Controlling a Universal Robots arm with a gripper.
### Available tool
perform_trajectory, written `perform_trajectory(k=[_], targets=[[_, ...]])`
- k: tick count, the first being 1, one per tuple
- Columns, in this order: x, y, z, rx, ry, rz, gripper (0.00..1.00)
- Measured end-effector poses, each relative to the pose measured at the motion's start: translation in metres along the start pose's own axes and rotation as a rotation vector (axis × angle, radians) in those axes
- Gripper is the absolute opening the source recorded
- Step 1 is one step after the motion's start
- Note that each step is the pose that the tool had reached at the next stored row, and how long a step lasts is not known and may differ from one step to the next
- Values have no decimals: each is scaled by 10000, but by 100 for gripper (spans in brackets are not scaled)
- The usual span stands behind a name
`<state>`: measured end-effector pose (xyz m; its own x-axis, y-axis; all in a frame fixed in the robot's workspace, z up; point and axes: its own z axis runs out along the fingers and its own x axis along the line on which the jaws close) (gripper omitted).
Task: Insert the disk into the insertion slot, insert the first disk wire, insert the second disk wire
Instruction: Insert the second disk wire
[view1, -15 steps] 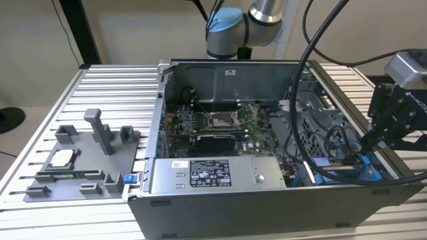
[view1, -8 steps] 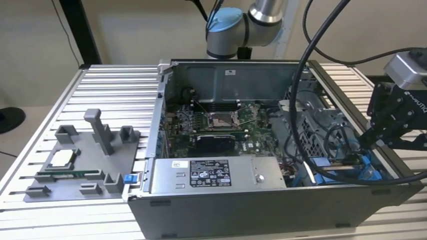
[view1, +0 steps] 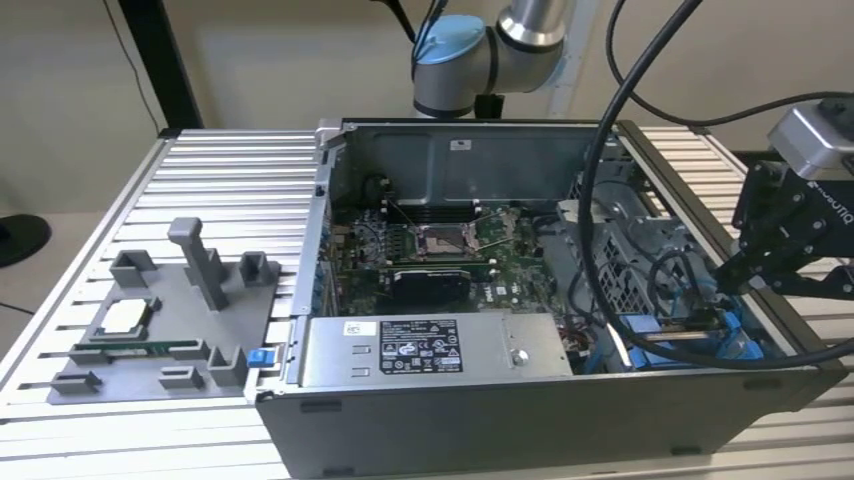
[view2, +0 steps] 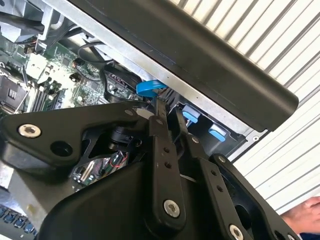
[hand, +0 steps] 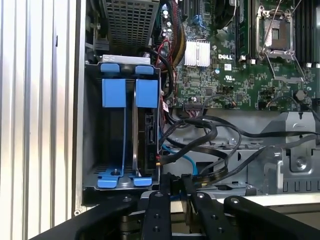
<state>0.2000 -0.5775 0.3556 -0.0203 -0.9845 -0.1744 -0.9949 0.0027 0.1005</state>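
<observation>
Black two-fingered gripper (view2: 169, 110) sits closest to the lens in both wrist views, its fingers drawn narrow. A flat blue plug (view2: 150, 88) stands out just past their tips in the second wrist view, and I judge it pinched between them, though the contact itself is hidden. In the first wrist view a thin blue wire (hand: 182, 159) loops out from among thick black cables (hand: 210, 132) and runs back towards the gripper (hand: 175, 180). The silver-grey disk (hand: 148, 137), in its bright blue plastic carrier, already stands on edge inside the insertion slot (hand: 89, 130), a dark grey metal cage with blue rails, in the lane next to the green motherboard (hand: 225, 75). Its narrow connector edge faces out of the cage towards the gripper. That edge's long axis runs straight away from the fingertips, so the plug lies off the near end of the edge and almost in line with it, close but apart. In the exterior view the gripper (view1: 737, 272) hangs over the slot (view1: 674, 340) at the case's corner on the exterior view's right, beside the grey power-supply box (view1: 427, 350). By my reading the disk step is done; whether a wire is seated I cannot tell.
</observation>
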Motion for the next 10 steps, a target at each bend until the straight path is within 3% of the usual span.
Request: perform_trajectory(k=[7, 8, 10], targets=[[0, 0, 0, 0, -1, 0, 100], [1, 0, 0, 0, 0, 0, 0], [1, 0, 0, 0, 0, 0, 0]])
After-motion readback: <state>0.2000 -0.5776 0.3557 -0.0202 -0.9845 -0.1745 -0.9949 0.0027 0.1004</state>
